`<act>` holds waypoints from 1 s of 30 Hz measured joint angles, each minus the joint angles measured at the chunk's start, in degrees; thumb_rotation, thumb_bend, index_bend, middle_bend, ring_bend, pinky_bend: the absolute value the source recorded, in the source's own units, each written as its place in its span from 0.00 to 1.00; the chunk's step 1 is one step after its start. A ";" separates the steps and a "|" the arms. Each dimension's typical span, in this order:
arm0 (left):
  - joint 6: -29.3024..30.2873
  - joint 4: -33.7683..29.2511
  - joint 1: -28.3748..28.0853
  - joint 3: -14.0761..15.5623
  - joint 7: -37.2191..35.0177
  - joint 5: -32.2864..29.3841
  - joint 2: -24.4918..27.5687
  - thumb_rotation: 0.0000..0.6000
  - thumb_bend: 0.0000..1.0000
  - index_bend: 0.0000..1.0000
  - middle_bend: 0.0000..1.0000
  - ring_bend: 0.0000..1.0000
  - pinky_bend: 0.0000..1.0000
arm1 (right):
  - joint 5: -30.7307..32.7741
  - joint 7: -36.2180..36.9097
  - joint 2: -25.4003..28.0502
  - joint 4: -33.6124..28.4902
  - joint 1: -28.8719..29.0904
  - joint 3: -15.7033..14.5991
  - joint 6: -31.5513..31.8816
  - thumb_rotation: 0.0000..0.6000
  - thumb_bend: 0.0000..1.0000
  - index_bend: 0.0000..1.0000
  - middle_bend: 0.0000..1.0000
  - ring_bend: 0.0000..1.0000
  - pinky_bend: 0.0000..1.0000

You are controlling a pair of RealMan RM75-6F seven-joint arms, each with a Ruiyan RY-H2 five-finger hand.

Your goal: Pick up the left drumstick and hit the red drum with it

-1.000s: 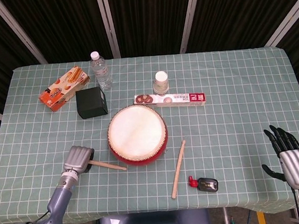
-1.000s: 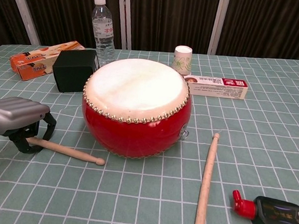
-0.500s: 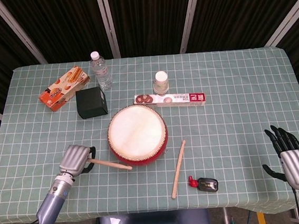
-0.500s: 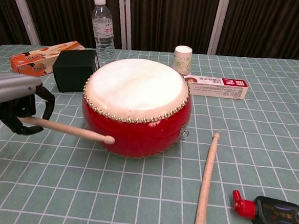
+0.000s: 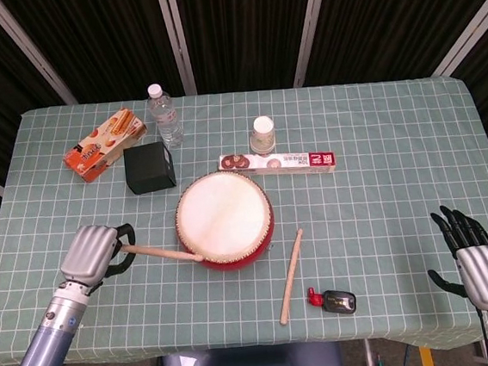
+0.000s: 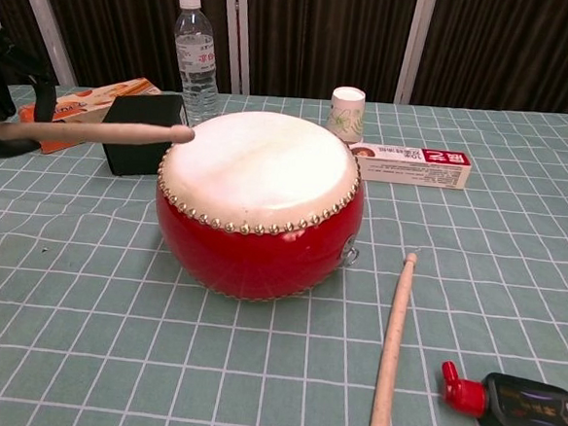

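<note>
The red drum (image 5: 224, 220) (image 6: 260, 204) with a white skin stands in the middle of the table. My left hand (image 5: 91, 255) (image 6: 3, 76) grips the left drumstick (image 5: 161, 252) (image 6: 95, 132) and holds it up at the level of the drum's top; its tip sits by the skin's left edge, and contact cannot be told. A second drumstick (image 5: 291, 275) (image 6: 390, 349) lies on the cloth right of the drum. My right hand (image 5: 476, 260) hangs at the table's front right corner, fingers apart, holding nothing.
A black box (image 5: 148, 168), a water bottle (image 5: 166, 115) and an orange snack box (image 5: 103, 143) stand behind the drum to the left. A paper cup (image 5: 262, 134) and a long flat box (image 5: 277, 162) are behind it. A small black bottle with a red cap (image 5: 331, 300) lies at front right.
My left hand has lifted the left drumstick off the cloth and swung it up and back, from beside the drum's base to the level of the skin. The right hand stayed put.
</note>
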 measured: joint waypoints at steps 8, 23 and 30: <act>-1.11 3.15 -5.64 -6.34 5.65 -12.01 -2.80 1.00 0.59 0.76 1.00 1.00 0.99 | 0.28 0.36 0.16 -0.09 0.10 0.09 -0.30 1.00 0.25 0.00 0.00 0.00 0.12; 6.86 10.48 -10.79 -11.67 10.05 -11.19 -13.74 1.00 0.59 0.76 1.00 1.00 0.99 | -0.15 0.50 0.16 0.09 0.14 -0.02 -0.19 1.00 0.25 0.00 0.00 0.00 0.12; 4.68 9.86 -13.72 -9.71 24.81 -25.72 -13.53 1.00 0.59 0.77 1.00 1.00 0.99 | -0.14 0.57 0.23 0.00 0.10 -0.07 -0.20 1.00 0.25 0.00 0.00 0.00 0.12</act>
